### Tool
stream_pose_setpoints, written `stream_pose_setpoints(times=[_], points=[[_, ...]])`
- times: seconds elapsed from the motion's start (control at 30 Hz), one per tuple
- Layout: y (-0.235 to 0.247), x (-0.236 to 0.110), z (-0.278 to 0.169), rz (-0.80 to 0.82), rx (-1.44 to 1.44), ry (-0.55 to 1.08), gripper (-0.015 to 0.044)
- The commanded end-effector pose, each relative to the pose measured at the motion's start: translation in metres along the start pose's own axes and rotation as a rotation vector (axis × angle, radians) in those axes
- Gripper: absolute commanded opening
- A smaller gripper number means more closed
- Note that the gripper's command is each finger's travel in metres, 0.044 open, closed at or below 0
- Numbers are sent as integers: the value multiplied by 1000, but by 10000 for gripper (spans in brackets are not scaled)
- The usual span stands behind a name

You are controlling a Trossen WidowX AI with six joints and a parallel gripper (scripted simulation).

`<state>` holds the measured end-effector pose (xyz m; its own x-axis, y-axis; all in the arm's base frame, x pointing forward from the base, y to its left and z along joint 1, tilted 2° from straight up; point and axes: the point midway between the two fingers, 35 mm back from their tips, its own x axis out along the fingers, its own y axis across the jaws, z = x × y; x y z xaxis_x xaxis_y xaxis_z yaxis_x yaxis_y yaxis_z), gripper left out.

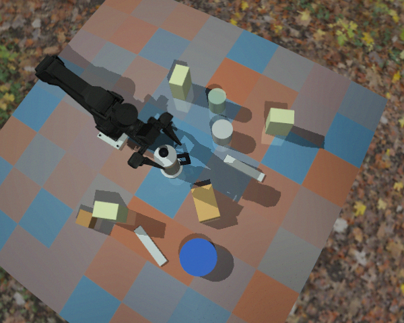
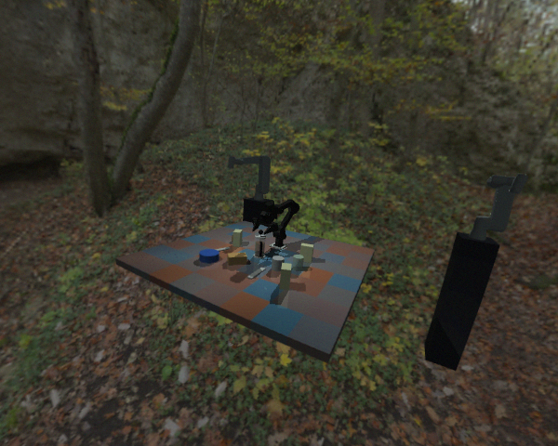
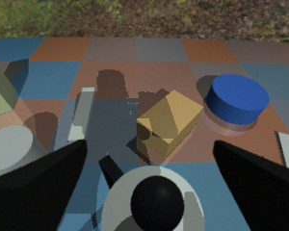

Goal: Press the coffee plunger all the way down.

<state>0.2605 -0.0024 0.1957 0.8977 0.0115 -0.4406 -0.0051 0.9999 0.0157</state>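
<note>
The coffee press point(image 1: 168, 163) point(image 2: 259, 245) stands upright on the checkered board point(image 1: 299, 215), a white and grey cylinder with a black handle. Its black plunger knob point(image 1: 163, 151) point(image 3: 157, 199) sits low, close on the white lid. My gripper point(image 1: 170, 155) point(image 2: 265, 231) point(image 3: 150, 145) is open. Its two black fingers stand wide on either side of the knob and do not touch it.
A tan box point(image 1: 205, 203) point(image 3: 170, 122) and a blue disc point(image 1: 198, 257) point(image 3: 237, 98) lie beyond the press. A grey cylinder point(image 1: 221, 131) point(image 3: 10, 146), a green cylinder point(image 1: 217, 99), grey bars point(image 1: 244, 167) point(image 3: 82, 115) and pale yellow blocks point(image 1: 180, 80) point(image 1: 279, 120) stand around.
</note>
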Motion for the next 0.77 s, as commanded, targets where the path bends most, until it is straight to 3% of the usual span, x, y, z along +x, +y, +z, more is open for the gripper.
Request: stream_pose_setpoints(times=[0.0,0.27,0.73], points=[[-1,-7,9,0,1,2,440],[-3,-60,54,-4,9,22,440],[-3,-60,53,-4,9,22,440]])
